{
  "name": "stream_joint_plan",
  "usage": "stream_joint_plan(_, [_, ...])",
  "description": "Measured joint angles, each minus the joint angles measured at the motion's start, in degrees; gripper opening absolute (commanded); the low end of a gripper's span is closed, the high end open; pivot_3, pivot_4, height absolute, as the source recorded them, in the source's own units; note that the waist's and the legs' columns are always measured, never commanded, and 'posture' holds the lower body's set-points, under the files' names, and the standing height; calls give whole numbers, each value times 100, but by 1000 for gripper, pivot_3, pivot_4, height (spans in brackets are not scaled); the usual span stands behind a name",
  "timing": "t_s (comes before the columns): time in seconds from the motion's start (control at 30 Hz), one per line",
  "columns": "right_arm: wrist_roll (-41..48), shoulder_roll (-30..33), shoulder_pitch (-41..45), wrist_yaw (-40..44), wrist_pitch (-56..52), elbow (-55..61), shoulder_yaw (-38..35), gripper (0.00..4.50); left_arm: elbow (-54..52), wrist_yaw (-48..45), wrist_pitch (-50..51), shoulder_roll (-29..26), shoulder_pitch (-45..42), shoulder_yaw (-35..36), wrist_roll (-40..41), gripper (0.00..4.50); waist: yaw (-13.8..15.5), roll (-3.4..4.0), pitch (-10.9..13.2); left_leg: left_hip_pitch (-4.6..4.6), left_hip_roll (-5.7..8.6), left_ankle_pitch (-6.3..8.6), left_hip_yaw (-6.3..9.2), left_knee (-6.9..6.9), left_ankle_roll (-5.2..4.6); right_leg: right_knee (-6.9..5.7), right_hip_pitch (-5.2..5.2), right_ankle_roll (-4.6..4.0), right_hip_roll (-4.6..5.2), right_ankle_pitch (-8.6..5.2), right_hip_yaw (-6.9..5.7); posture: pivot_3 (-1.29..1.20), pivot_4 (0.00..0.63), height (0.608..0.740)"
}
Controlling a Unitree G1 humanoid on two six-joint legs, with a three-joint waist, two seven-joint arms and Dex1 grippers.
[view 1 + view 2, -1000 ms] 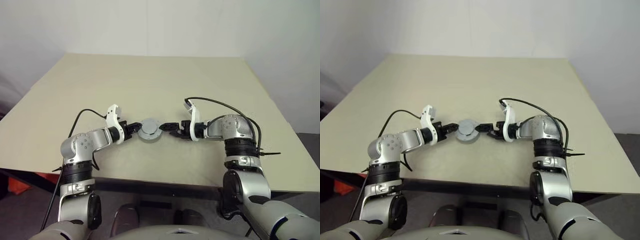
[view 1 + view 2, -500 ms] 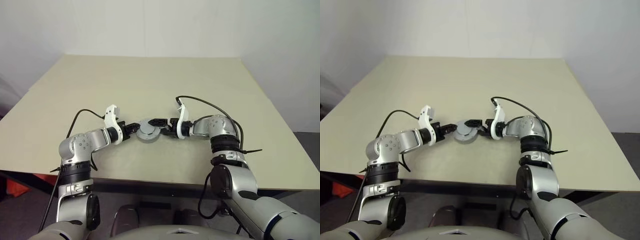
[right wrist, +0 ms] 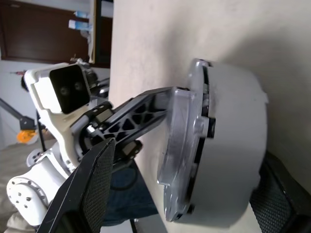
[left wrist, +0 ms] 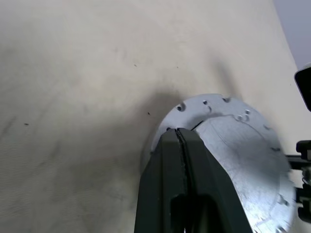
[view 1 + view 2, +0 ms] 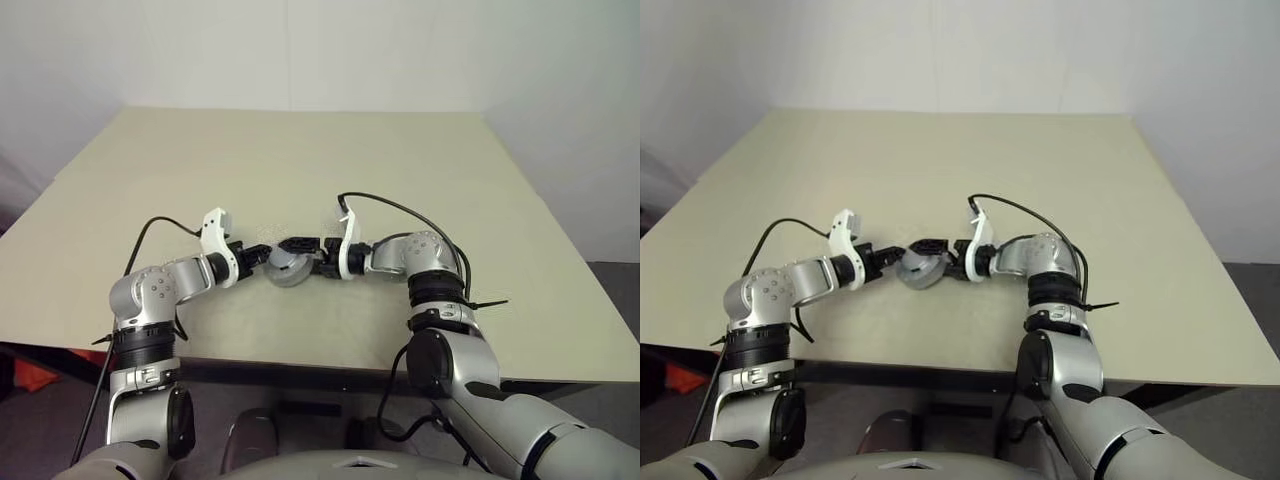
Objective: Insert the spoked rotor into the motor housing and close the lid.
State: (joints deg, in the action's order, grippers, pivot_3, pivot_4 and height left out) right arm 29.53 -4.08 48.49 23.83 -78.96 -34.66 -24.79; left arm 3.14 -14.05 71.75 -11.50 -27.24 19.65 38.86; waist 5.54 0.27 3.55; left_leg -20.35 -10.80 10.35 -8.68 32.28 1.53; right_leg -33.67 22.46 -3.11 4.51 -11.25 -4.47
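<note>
The motor housing (image 5: 283, 266), a round grey drum, sits near the table's front middle and looks tipped up on one side. A thin silvery lid (image 3: 177, 136) lies against its face; the same lid (image 4: 233, 145) shows in the left wrist view. The spoked rotor is hidden. My left gripper (image 5: 262, 252) is shut, its joined tips (image 4: 179, 133) pressed at the lid's rim. From the right, my right gripper (image 5: 303, 256) stands open and straddles the drum (image 3: 233, 121), one finger (image 3: 92, 194) on each side.
The beige table (image 5: 300, 160) stretches bare behind the arms. Its front edge (image 5: 300, 365) runs close below the housing. A black cable (image 5: 400, 208) loops over my right wrist.
My right gripper has swung left, from just right of the housing to straddling it. The housing has shifted slightly left and tipped. My left gripper has stayed at the rim.
</note>
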Motion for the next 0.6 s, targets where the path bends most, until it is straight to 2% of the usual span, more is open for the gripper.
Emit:
stream_joint_plan(0.13, [0,-25,1,-40,105,-6,28,4483,0,4,-11,16,0,2,0,0,15,0,0,-7,1,1,0,0,-1,1,3,1,1,-1,-1,0,0,740])
stream_joint_plan(0.17, [0,-36,4,-61,172,-25,27,4193,0,5,-14,16,0,2,0,0,15,0,0,-7,1,0,1,0,0,1,3,3,1,-2,-1,0,0,740])
stream_joint_plan(0.23, [-2,-43,7,-129,272,-71,25,3938,0,6,-17,17,0,2,0,0,17,0,0,-7,1,0,1,0,0,1,3,7,1,-4,-1,0,0,740])
stream_joint_plan(0.4, [-7,-8,6,-240,470,-198,64,2234,-1,-1,-35,9,-3,13,-3,0,21,0,1,-8,1,0,1,1,0,1,3,6,1,-3,-2,0,0,740])
stream_joint_plan(0.6, [-6,35,46,-213,625,-330,145,2234,9,-3,-74,7,-9,11,-6,0,26,0,0,1,1,-2,2,2,3,-1,-6,28,1,-16,-2,0,0,740])
